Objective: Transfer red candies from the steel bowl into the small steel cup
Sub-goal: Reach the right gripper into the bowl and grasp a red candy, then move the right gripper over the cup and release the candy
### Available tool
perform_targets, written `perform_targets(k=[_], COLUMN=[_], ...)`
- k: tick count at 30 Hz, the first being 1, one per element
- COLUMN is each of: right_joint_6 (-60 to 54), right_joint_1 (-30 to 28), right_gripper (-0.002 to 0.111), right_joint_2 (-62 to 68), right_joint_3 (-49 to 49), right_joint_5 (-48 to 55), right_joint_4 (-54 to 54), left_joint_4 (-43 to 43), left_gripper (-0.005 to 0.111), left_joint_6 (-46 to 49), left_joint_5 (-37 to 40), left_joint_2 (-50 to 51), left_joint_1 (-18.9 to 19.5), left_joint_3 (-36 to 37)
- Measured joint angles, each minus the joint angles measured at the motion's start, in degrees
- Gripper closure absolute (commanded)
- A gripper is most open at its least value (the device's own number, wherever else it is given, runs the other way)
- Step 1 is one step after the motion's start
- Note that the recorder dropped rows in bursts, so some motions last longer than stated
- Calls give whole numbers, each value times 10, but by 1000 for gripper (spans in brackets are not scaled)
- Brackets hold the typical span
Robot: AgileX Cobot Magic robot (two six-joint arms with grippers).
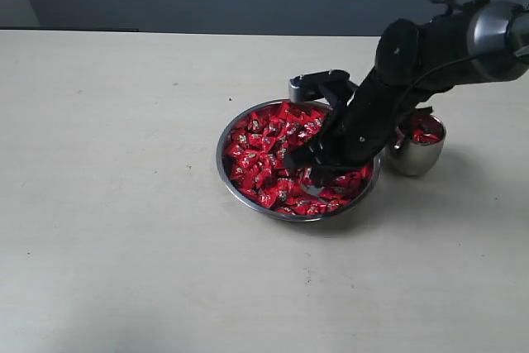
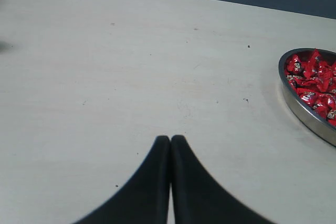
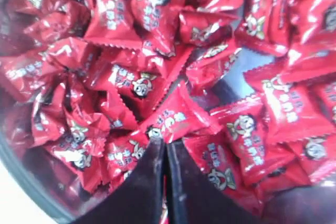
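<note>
Steel is showing only in part. The right arm [image 1: 413,59] is reaching in from the right and covering the right side of the steel bowl [image 1: 221,155] and the left side of the small steel cup [image 1: 421,159], so whether cup and bowl are touching cannot be told. A grey-and-black part of the right gripper is showing at the bowl's far rim. In the left wrist view the bowl is being cut off at the frame edge.

The red candies [image 1: 264,150] are lying heaped in the bowl near the middle of the pale table [image 1: 124,221]. Each is showing glossy crinkled wrapping, zigzag crimped ends and a small pale-and-dark printed mark. A few more are showing red inside the cup, which is standing upright just right of the bowl.

The right gripper [image 1: 307,173] is dipping into the pile. In its wrist view its fingers [image 3: 147,182] are pressing together with their tips against a wrapper, and a red sliver is showing between them lower down. Whether a candy is caught there is unclear. The left gripper [image 2: 170,148] is hanging over bare table left of the bowl, with its jaws together and nothing between them.
</note>
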Motion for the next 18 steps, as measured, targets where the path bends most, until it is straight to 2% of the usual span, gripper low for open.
perform_targets(k=[6,13,16,18], right_joint_6=[74,89,90,90], right_joint_1=[-14,-145,-170,-170], right_gripper=[108,108,108,96], right_joint_2=[-93,-124,-102,-88], right_joint_3=[0,0,0,0], right_joint_5=[3,9,11,13], right_joint_4=[-129,-161,-164,-156], left_joint_4=[0,0,0,0], left_gripper=[106,106,106,106], left_joint_6=[0,0,0,0], left_joint_5=[0,0,0,0], left_joint_2=[0,0,0,0], left_joint_1=[0,0,0,0], left_joint_3=[0,0,0,0])
